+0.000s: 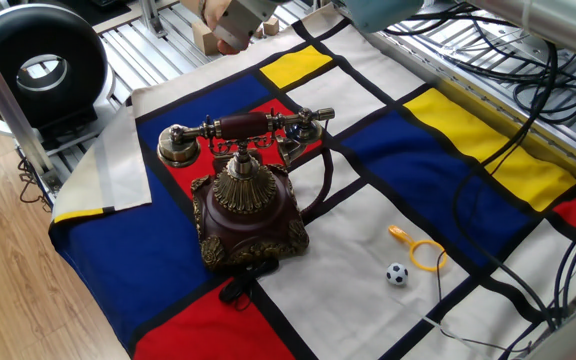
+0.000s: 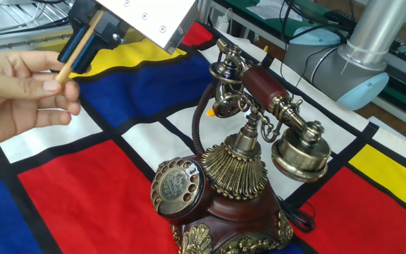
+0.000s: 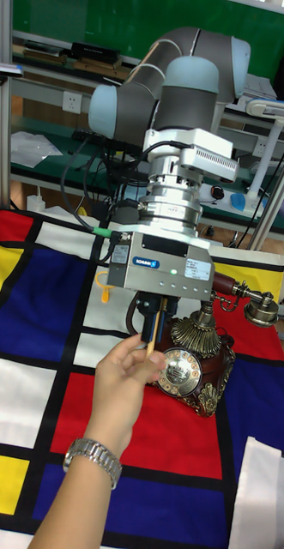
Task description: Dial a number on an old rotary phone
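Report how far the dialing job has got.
Done: nothing on the dial; the handset rests on its cradle. In hand: a person's hand touches a wooden stick at the gripper. Left: reaching the old rotary phone and dialing.

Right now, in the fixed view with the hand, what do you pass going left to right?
Person's hand → wooden stick in the gripper → phone's rotary dial → handset → robot arm base.

a small soccer ball (image 1: 397, 274) beside a yellow ring toy (image 1: 425, 255) on the colour-block cloth (image 1: 438, 150).
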Available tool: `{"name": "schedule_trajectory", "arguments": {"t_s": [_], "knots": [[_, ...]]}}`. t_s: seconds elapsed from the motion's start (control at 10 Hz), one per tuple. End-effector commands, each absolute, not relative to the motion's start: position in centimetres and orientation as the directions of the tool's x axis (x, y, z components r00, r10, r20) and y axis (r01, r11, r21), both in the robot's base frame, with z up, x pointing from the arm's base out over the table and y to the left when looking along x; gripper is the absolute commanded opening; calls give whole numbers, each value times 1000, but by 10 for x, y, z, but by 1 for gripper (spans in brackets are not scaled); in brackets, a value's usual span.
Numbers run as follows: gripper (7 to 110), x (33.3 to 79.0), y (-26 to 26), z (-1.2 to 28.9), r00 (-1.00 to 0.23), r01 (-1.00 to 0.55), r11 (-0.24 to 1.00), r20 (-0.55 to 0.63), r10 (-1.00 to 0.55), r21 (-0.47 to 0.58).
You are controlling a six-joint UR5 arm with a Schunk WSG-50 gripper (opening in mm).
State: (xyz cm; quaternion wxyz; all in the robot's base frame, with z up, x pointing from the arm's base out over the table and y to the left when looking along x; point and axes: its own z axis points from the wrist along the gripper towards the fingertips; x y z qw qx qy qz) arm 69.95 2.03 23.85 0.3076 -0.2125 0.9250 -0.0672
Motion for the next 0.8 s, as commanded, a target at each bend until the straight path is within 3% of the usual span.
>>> {"name": "schedule_trajectory", "arguments": {"t_s": [0.0, 0.3, 0.6, 0.7], "knots": [[7, 700, 22, 242, -735, -323, 915, -545, -403, -241], [7, 657, 31, 224, -805, -413, 895, -390, -446, -170], [7, 613, 22, 236, -804, -523, 839, -238, -545, -153], [7, 599, 31, 239, -806, -543, 834, -221, -549, -92]]}}
